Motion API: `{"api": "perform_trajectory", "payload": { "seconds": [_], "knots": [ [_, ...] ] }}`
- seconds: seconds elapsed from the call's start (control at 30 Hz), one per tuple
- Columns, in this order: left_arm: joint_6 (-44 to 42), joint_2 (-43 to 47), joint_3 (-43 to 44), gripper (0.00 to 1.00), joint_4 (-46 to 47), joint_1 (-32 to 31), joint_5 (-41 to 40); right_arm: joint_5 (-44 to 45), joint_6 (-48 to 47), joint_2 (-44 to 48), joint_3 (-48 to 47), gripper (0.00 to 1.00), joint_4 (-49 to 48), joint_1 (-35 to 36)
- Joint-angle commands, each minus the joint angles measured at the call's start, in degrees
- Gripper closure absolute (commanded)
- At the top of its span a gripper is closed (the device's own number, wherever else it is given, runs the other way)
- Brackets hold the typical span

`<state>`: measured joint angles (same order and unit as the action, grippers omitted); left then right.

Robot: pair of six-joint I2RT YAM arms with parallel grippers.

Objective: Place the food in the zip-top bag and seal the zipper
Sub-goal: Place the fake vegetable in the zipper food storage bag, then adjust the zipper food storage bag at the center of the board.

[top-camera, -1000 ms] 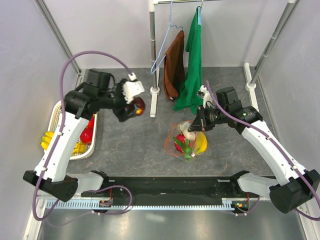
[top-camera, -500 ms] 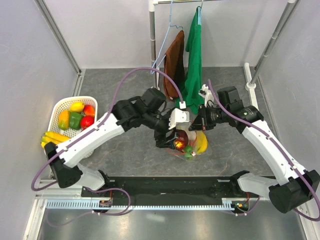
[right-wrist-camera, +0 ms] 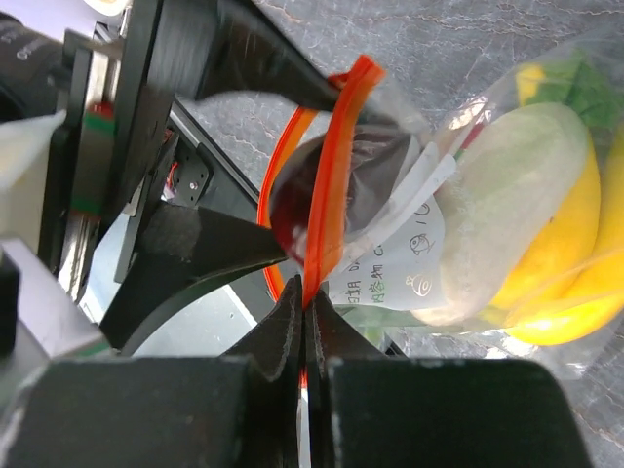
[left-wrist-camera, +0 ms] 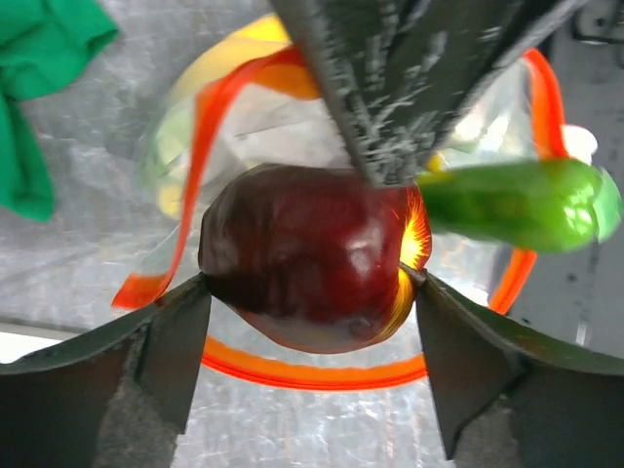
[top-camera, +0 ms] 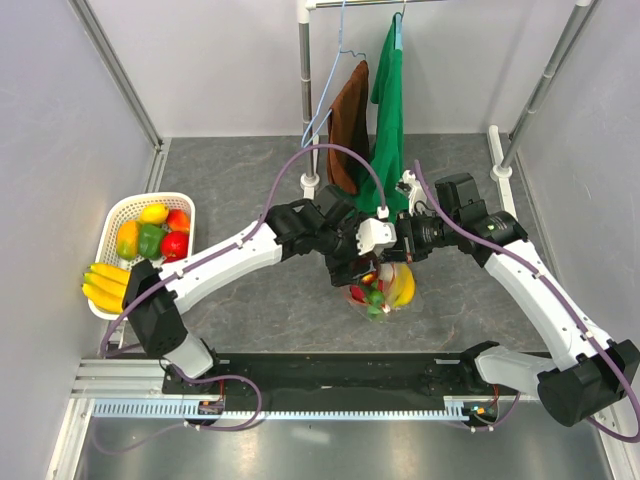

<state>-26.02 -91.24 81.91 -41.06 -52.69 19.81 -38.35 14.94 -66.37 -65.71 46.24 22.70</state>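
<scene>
Nearest me, the zip-top bag (top-camera: 382, 291) sits on the counter (top-camera: 280, 322) with yellow, whitish and green pieces already inside. My left gripper (left-wrist-camera: 312, 285) is letting go of a dark red fruit (left-wrist-camera: 292, 239) right at the bag's open mouth. My right gripper (right-wrist-camera: 304, 302) is pinched tight on the zipper (right-wrist-camera: 331, 166), holding that edge up. Farther left, the basket (top-camera: 170, 197) holds more pieces, and the banana bunch (top-camera: 105, 285) lies at its near edge. I judge loading roughly half done and sealing not yet begun. The white label (right-wrist-camera: 405, 258) carries print too small to read.
</scene>
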Motion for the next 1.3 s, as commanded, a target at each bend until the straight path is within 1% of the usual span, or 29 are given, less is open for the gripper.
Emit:
{"api": "perform_trajectory", "payload": {
  "seconds": [0.0, 0.03, 0.07, 0.1, 0.2, 0.23, 0.27, 0.3, 0.33, 0.37, 0.4, 0.43, 0.5, 0.53, 0.6, 0.63, 0.73, 0.83, 0.93, 1.1, 1.17, 1.27],
  "knots": [
    [-1.0, 5.2, -3.1, 0.07, 4.7, 0.2, -3.0, -2.0, -1.0, 1.8, -2.4, 1.0, -0.8, -0.1],
    [-2.3, 7.2, -4.4, 0.01, 4.7, 0.2, -1.7, -1.8, -1.1, 1.8, -2.5, 1.0, -0.9, -0.2],
    [-3.2, 9.1, -5.6, 0.0, 4.8, 0.2, -0.3, -1.6, -1.1, 1.8, -2.5, 1.0, -0.7, -0.3],
    [-4.1, 13.3, -8.1, 0.0, 4.7, 0.2, 1.4, -1.6, -1.1, 1.7, -2.5, 1.0, -0.8, -0.2],
    [-6.3, 18.0, -12.5, 0.0, 4.8, 0.2, 1.9, -1.4, -1.1, 1.5, -2.5, 1.0, -0.9, -0.2],
    [-7.9, 20.7, -13.8, 0.02, 4.9, 0.2, 2.7, -1.4, -1.1, 1.5, -2.3, 1.0, -0.9, -0.2],
    [-9.0, 21.9, -15.0, 0.04, 5.2, 0.2, 3.6, -1.2, -1.2, 1.5, -2.3, 1.0, -1.0, -0.2],
    [-10.3, 22.8, -17.1, 0.07, 5.4, 0.2, 6.3, -1.2, -1.1, 1.5, -2.3, 1.0, -1.0, -0.2],
    [-12.3, 24.6, -18.2, 0.11, 5.9, 0.0, 7.4, -1.2, -1.1, 1.5, -2.2, 1.0, -1.0, -0.2],
    [-12.8, 25.1, -19.0, 0.13, 7.4, -0.2, 8.2, -1.2, -1.1, 1.4, -2.3, 1.0, -1.0, -0.2],
    [-13.6, 25.2, -20.0, 0.15, 7.9, -1.2, 8.7, -1.3, -1.1, 1.5, -2.2, 1.0, -1.0, -0.2],
    [-15.4, 24.9, -20.3, 0.21, 8.4, -1.9, 8.3, -1.1, -1.1, 1.6, -2.3, 1.0, -1.0, -0.2],
    [-17.2, 23.9, -20.3, 0.26, 8.6, -3.9, 7.4, -1.0, -1.1, 1.9, -2.2, 1.0, -0.9, -0.3],
    [-18.8, 23.6, -20.3, 0.33, 8.7, -4.5, 7.2, -0.9, -1.1, 1.9, -2.1, 1.0, -1.0, -0.4],
    [-20.4, 23.0, -21.3, 0.37, 9.4, -6.5, 6.2, -0.9, -1.1, 2.1, -2.0, 1.0, -0.9, -0.3],
    [-22.0, 23.0, -22.0, 0.42, 9.7, -7.2, 5.6, -0.9, -1.2, 2.1, -1.9, 1.0, -0.8, -0.3],
    [-25.6, 22.9, -25.2, 0.47, 11.3, -9.2, 2.1, -1.0, -1.1, 2.2, -2.0, 1.0, -0.9, -0.3],
    [-27.6, 22.0, -27.0, 0.48, 12.3, -9.3, 0.3, -1.1, -1.4, 2.3, -1.8, 1.0, -0.9, -0.3],
    [-27.9, 20.1, -27.8, 0.49, 12.4, -9.3, -1.9, -1.3, -1.6, 2.6, -1.5, 1.0, -0.8, -0.3],
    [-27.4, 19.1, -28.2, 0.5, 13.2, -9.3, -2.5, -1.5, -1.6, 2.9, -1.2, 1.0, -0.9, -0.2],
    [-27.4, 18.2, -27.9, 0.53, 13.3, -9.3, -2.7, -1.6, -1.6, 2.8, -0.9, 1.0, -0.9, -0.3],
    [-26.8, 16.9, -26.9, 0.67, 13.7, -9.4, -3.6, -2.3, -1.3, 3.1, -0.4, 1.0, -1.3, -0.3]
  ]
}}
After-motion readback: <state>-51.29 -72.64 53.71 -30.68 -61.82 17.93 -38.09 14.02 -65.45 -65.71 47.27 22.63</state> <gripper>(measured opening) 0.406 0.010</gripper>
